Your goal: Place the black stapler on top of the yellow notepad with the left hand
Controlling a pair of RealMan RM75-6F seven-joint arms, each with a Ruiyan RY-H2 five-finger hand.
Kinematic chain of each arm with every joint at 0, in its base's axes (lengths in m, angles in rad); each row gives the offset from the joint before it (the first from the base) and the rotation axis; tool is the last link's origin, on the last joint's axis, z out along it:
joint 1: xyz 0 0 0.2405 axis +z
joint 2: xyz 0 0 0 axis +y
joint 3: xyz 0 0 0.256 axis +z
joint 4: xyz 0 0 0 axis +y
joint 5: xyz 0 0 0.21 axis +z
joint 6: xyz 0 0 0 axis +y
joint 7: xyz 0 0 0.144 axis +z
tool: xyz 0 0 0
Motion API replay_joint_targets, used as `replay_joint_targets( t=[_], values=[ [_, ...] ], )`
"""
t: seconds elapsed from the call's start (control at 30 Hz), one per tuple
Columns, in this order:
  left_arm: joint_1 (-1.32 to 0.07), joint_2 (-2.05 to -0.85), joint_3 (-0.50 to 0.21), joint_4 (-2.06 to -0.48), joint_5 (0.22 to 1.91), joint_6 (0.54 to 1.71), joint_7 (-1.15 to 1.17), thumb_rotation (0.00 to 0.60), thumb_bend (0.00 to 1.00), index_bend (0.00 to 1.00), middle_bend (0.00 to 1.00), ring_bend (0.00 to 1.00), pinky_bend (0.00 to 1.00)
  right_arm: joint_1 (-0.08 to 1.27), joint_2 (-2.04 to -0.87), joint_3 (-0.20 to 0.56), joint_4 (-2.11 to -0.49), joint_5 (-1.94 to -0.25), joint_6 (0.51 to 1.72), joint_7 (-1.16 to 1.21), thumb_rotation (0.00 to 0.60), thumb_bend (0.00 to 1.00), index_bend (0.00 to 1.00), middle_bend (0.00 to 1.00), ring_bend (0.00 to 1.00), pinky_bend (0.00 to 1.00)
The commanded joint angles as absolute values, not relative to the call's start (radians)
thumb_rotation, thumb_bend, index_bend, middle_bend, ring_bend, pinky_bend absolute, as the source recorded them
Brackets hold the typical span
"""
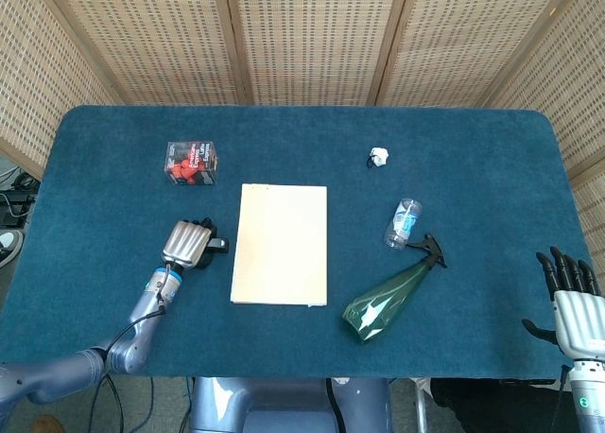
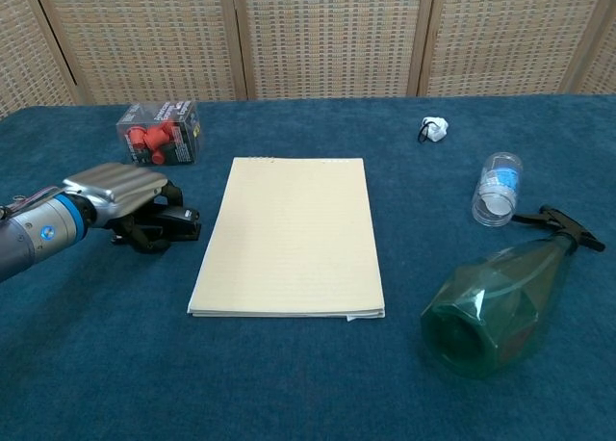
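The black stapler (image 1: 218, 246) (image 2: 183, 222) lies on the blue table just left of the yellow notepad (image 1: 281, 243) (image 2: 289, 234). Only its right end shows. My left hand (image 1: 187, 244) (image 2: 115, 193) covers the rest from above, its fingers curled down around the stapler's body and gripping it at table level. The notepad lies flat with nothing on it. My right hand (image 1: 572, 301) hangs over the table's near right corner with its fingers spread and nothing in it; only the head view shows it.
A clear box of red items (image 1: 191, 161) (image 2: 160, 133) stands behind the left hand. A small white object (image 1: 379, 155) (image 2: 433, 127), a clear bottle (image 1: 404, 222) (image 2: 497, 188) and a green spray bottle (image 1: 389, 299) (image 2: 500, 301) lie right of the notepad.
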State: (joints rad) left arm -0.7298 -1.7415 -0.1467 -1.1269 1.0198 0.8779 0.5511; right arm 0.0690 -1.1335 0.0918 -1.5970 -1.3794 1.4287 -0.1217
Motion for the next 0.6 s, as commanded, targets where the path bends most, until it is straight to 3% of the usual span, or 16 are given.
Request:
replay_joint_targets(
  t=[0.03, 0.1, 0.23, 0.6],
  values=[
    [-0.73, -1.747, -0.144, -1.118, 1.021, 0.879, 0.546, 0.6, 0.36, 0.47, 0.36, 0.45, 0.53, 0.069, -1.134, 0.092, -1.596, -1.378, 1.428, -0.121, 0.6, 0.0, 0.0, 0.0, 0.0, 0.0],
    [-0.729, -1.751, -0.142, -1.112, 1.022, 0.882, 0.545, 0.6, 0.36, 0.52, 0.4, 0.49, 0.61, 0.069, -1.135, 0.091, -1.594, -1.378, 1.427, -0.121, 0.6, 0.0, 0.0, 0.0, 0.0, 0.0],
    [-0.728, -1.753, -0.136, -1.109, 1.018, 0.876, 0.547, 0.6, 0.36, 0.6, 0.46, 0.55, 0.67, 0.069, -1.135, 0.091, -1.593, -1.378, 1.428, -0.12, 0.6, 0.0, 0.0, 0.0, 0.0, 0.0],
    [-0.728, -1.667, -0.149, -1.216, 1.069, 0.928, 0.534, 0.6, 0.37, 0.63, 0.49, 0.57, 0.69, 0.067, -1.131, 0.091, -1.6, -1.38, 1.432, -0.114, 0.6, 0.0, 0.0, 0.0, 0.0, 0.0]
  ],
)
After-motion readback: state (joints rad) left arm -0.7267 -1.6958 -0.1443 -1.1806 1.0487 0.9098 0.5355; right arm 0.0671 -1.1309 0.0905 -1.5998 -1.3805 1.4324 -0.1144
